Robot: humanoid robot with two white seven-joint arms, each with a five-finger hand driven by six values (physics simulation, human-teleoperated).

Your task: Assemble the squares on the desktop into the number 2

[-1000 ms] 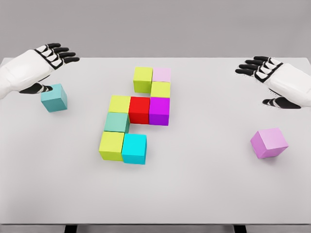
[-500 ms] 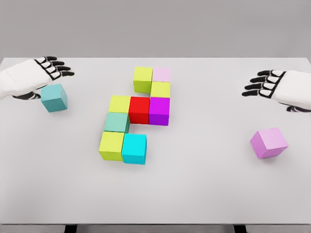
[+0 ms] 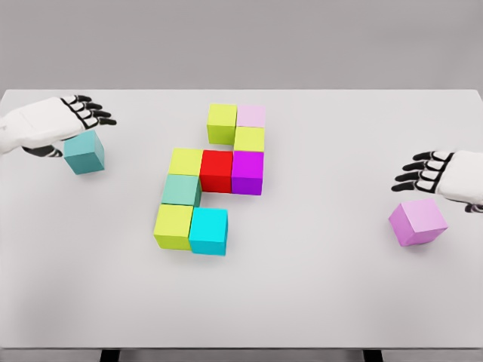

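Several coloured cubes form a block figure mid-table: a lime cube (image 3: pixel 222 123) and pale pink cube (image 3: pixel 251 115) on top, a red cube (image 3: pixel 216 170) and magenta cube (image 3: pixel 247 172) in the middle row, a cyan cube (image 3: pixel 208 231) at the bottom. A loose teal cube (image 3: pixel 84 152) lies at the left, with my left hand (image 3: pixel 79 113) open just above and behind it. A loose pink cube (image 3: pixel 417 222) lies at the right. My right hand (image 3: pixel 423 172) hovers open just above its far side.
The white table (image 3: pixel 317 294) runs the full width of the view, its front edge near the bottom. A grey wall stands behind it.
My right hand has dropped down and toward the pink cube. My left hand has lowered and drawn back left over the teal cube. No cube has moved.
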